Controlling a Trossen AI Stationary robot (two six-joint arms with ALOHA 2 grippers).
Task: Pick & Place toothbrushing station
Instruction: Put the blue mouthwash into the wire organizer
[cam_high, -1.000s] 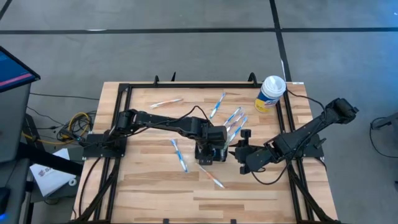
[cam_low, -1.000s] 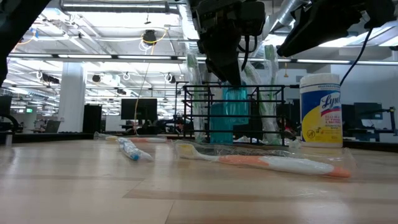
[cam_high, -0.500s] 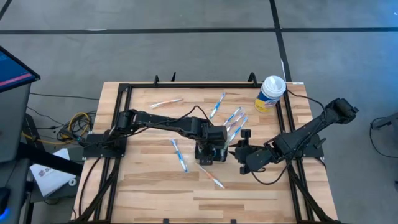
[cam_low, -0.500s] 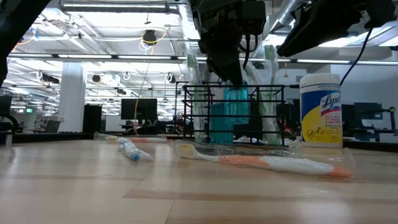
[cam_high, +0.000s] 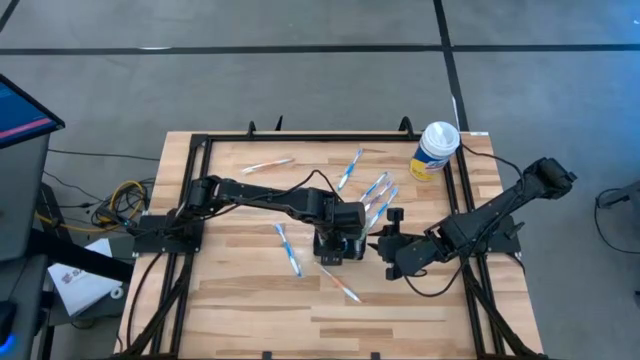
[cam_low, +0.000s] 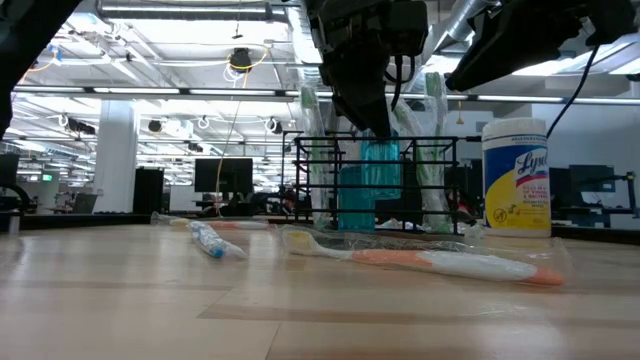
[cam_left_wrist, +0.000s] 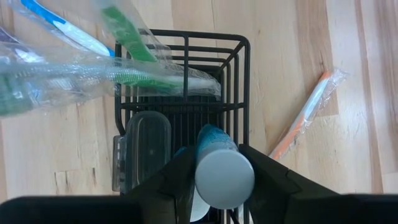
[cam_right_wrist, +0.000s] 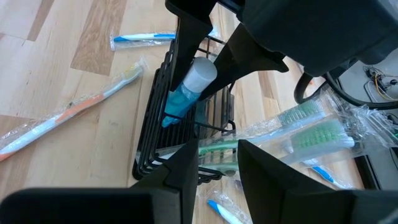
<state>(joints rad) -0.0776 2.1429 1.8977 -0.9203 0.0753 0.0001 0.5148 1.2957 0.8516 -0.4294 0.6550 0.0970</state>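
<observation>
The toothbrushing station is a black wire rack (cam_high: 322, 256) standing on the table's middle; it also shows in the left wrist view (cam_left_wrist: 186, 81) and the low view (cam_low: 440, 180). My left gripper (cam_high: 338, 228) is right above it, shut on a blue toothpaste tube (cam_right_wrist: 180, 99) with a white cap. Wrapped green toothbrushes (cam_left_wrist: 124, 71) lean out of the rack's far end. My right gripper (cam_high: 385, 240) is open and empty just right of the rack, and its fingers (cam_right_wrist: 186, 171) stand by the rack's end. My left gripper pinches the tube's white cap end (cam_left_wrist: 224, 175) between its two fingers (cam_left_wrist: 177, 177), coming from above and pointing down. The tube stands slightly tilted, and its blue lower part (cam_low: 362, 185) is inside the rack.
Wrapped toothbrushes lie loose on the table: an orange one (cam_high: 342, 287) near the rack, a blue one (cam_high: 288, 250) to its left, others at the back (cam_high: 267, 165). A white-and-yellow wipes canister (cam_high: 435, 150) stands at the far right corner.
</observation>
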